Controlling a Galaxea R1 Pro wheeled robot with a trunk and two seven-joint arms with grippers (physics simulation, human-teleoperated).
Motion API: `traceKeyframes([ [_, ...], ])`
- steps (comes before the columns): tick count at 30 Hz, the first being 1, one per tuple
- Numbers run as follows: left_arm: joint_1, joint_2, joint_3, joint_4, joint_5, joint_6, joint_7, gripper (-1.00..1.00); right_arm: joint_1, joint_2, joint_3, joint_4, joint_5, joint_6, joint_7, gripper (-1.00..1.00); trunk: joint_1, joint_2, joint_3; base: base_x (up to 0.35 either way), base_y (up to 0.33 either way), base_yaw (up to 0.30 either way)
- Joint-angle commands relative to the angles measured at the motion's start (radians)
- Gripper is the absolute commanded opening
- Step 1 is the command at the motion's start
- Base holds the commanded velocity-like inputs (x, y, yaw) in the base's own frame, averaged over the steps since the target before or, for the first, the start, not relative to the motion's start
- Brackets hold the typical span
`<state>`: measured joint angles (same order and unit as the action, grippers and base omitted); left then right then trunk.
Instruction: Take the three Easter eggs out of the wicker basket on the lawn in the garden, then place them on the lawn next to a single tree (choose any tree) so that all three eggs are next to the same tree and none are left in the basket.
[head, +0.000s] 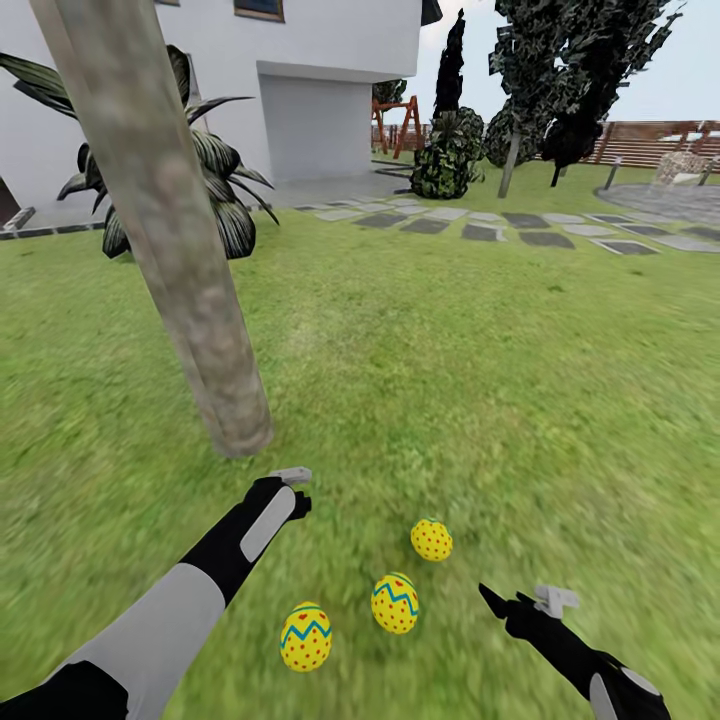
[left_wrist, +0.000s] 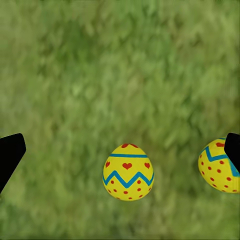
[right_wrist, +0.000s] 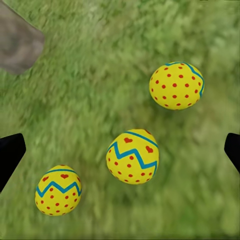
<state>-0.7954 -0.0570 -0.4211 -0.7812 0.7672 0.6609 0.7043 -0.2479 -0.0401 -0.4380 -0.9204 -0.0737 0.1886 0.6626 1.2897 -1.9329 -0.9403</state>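
Three Easter eggs (head: 396, 603) on lawn (head: 480, 380), lying on their sides, near tree (head: 170, 240).

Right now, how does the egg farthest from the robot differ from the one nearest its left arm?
The farthest egg shows mostly red dots in the head view, with its zigzag band barely visible at the top; the nearest egg shows its blue zigzag band plainly. The farthest egg also looks smaller there, being farther from the camera. The nearest egg lies beside the left arm, the farthest sits more toward the middle. Both are yellow and rest on the grass.
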Motion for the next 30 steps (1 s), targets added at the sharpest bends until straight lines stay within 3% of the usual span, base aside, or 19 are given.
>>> traceKeyframes([
  [1,-0.001,0.0,-0.003,-0.001,0.011,0.0,0.01,1.0,-0.001,0.0,-0.002,0.0,-0.008,0.009,0.005,1.0,-0.004,0.007,0.002,0.0,0.0,0.0],
  [30,-0.001,0.0,-0.004,0.0,0.01,-0.001,0.009,1.0,-0.001,0.001,-0.002,0.015,-0.007,0.008,0.003,1.0,-0.115,0.21,0.093,0.0,0.0,0.0],
])
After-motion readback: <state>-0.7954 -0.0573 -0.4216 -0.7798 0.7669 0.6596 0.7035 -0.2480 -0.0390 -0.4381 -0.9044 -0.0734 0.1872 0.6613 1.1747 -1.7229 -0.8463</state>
